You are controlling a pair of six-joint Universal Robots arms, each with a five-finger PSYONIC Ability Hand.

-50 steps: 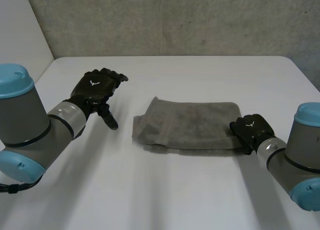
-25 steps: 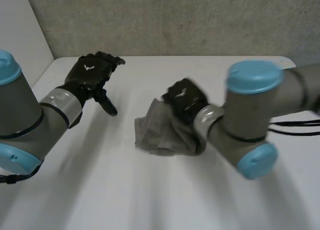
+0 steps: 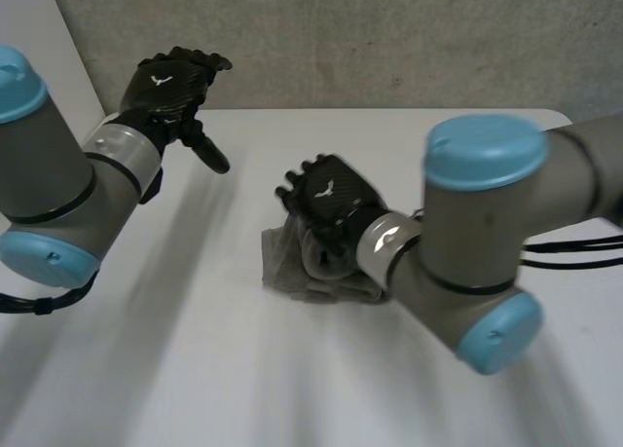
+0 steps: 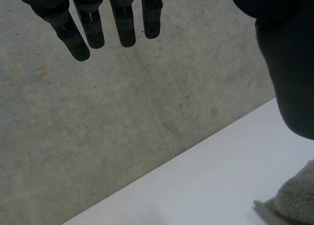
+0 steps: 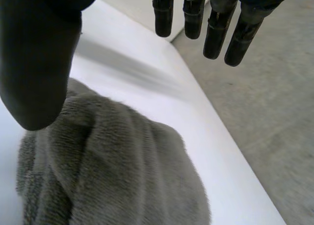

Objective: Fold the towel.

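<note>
Right hand (image 3: 326,211), at the centre of the head view, is lying over the towel (image 3: 284,262) with its arm reaching in from the right of the frame. In the right wrist view its fingers (image 5: 214,36) are extending straight and spread, well off the cloth, and its thumb (image 5: 34,63) is standing apart from them, so the hand is holding nothing while the towel (image 5: 122,171) is lying bunched beneath its palm. Left hand (image 3: 167,82), at the upper left of the head view, is hovering above the table (image 3: 195,359) and well apart from the towel. Its fingers (image 4: 122,24) are hanging straight and relaxed around nothing, in front of the grey wall (image 4: 98,127), and a corner of the towel (image 4: 294,200) is showing beyond its thumb. The towel is resting on the table as a compact grey heap just left of centre, largely covered by the right hand and wrist. Judged from this layout, the step in hand is the laying down of one end of the towel over the other, with the grasp already let go. The next move is likely calling for the right hand to lift clear without dragging the upper layer, after which the rumpled edges will probably need squaring and pressing flat.
</note>
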